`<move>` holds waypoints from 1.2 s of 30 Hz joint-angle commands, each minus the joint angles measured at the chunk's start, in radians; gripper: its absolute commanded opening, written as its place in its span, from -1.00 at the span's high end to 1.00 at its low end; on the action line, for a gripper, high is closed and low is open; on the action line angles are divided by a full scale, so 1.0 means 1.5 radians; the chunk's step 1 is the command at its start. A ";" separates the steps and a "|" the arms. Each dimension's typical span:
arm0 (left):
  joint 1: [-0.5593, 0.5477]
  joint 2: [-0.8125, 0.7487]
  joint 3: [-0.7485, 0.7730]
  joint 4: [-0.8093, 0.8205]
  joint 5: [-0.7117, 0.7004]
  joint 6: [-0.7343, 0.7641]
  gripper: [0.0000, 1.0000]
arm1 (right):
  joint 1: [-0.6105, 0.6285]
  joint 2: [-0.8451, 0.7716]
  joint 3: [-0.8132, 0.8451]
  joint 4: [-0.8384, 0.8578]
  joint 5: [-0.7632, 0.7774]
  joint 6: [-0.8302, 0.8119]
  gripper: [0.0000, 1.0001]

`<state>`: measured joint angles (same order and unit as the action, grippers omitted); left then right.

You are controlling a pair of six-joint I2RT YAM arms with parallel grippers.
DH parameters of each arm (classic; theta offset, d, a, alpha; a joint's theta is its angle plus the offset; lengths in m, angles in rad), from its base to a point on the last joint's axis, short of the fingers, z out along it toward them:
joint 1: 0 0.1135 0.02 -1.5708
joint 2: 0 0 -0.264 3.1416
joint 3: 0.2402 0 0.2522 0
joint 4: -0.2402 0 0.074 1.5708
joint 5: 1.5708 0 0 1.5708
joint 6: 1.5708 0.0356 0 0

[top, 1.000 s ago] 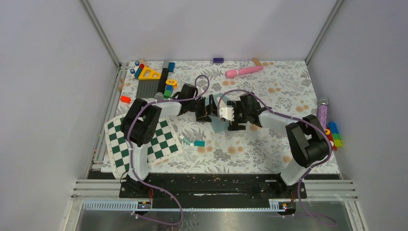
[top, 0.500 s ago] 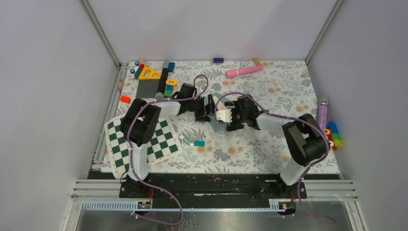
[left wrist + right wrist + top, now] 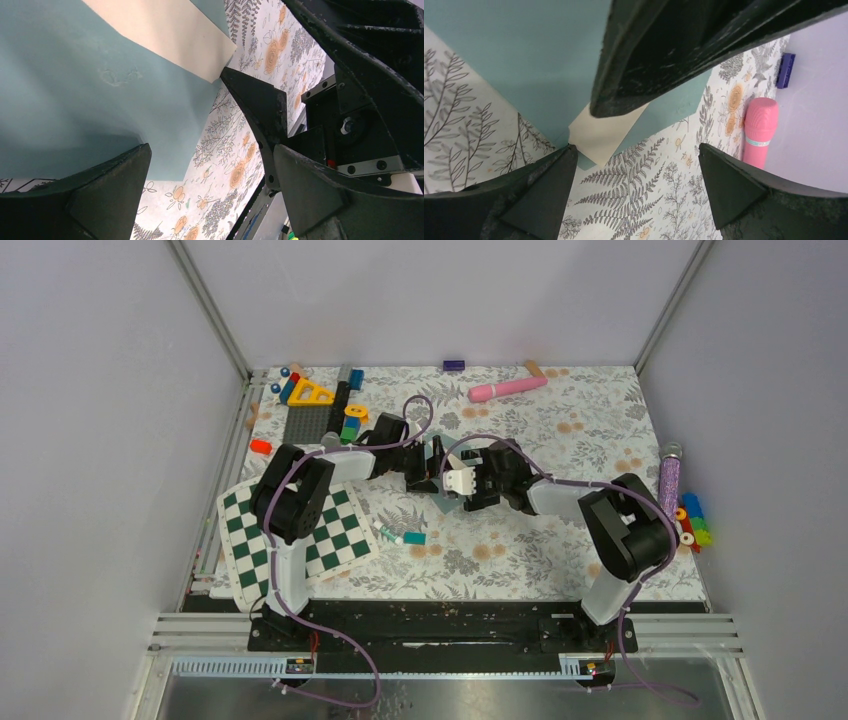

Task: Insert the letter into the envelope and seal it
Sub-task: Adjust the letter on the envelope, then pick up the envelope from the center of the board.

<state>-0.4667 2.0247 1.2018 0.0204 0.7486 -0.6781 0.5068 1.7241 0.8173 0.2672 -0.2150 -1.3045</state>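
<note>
Step in hand, as I read it: getting the letter [image 3: 165,30] fully into the envelope [image 3: 65,100]; sealing not yet begun. Envelope lies flat on the floral table [image 3: 560,440] mid-field, betw. the two arms. A cream corner of the letter pokes out past the teal edge, & in the R wrist view it seems to sit betw. two teal layers, so prob. partly in the pocket, tho can't tell how deep. L gripper [image 3: 210,150] hangs low over the envelope w/ jaws spread wide, holding nothing; one side sits over the teal sheet, can't tell if touching. R gripper [image 3: 636,150] likewise: jaws wide, nothing held, facing the L one across the envelope, one of its fingertips [image 3: 245,95] right at the exposed letter corner, touching or just shy of it. Next move, my guess: nudge that corner in w/ the R tip while the L pins the envelope so it doesn't slide. Paper is thin, so a slow, shallow push along the table, else it buckles or drags the whole envelope. Then fold shut & press. Vs. a sec ago in the top view: R arm has edged only slightly toward the L, gripper turned a little & still close up to the L one; L arm approx. unchanged; both jaws as wide as before
</note>
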 commanded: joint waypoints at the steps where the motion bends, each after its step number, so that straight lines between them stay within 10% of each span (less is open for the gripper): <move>1: -0.001 -0.009 -0.008 0.017 0.010 0.012 -0.97 | 0.018 0.028 -0.028 0.068 0.016 0.051 -0.99; 18: 0.040 -0.055 0.009 0.064 0.063 -0.019 -0.98 | -0.147 -0.058 0.233 -0.409 -0.249 0.339 -0.99; 27: 0.103 -0.119 0.027 -0.028 0.066 0.064 -0.98 | -0.176 0.179 0.598 -0.674 -0.428 0.631 -0.99; 36: 0.146 -0.116 -0.001 -0.148 0.022 0.184 -0.98 | -0.172 0.328 0.690 -0.661 -0.372 0.830 -0.99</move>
<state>-0.2588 1.8683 1.2190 -0.1493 0.8043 -0.4881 0.2409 2.1746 1.8175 -0.6640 -0.7872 -0.2150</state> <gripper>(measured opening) 0.989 0.993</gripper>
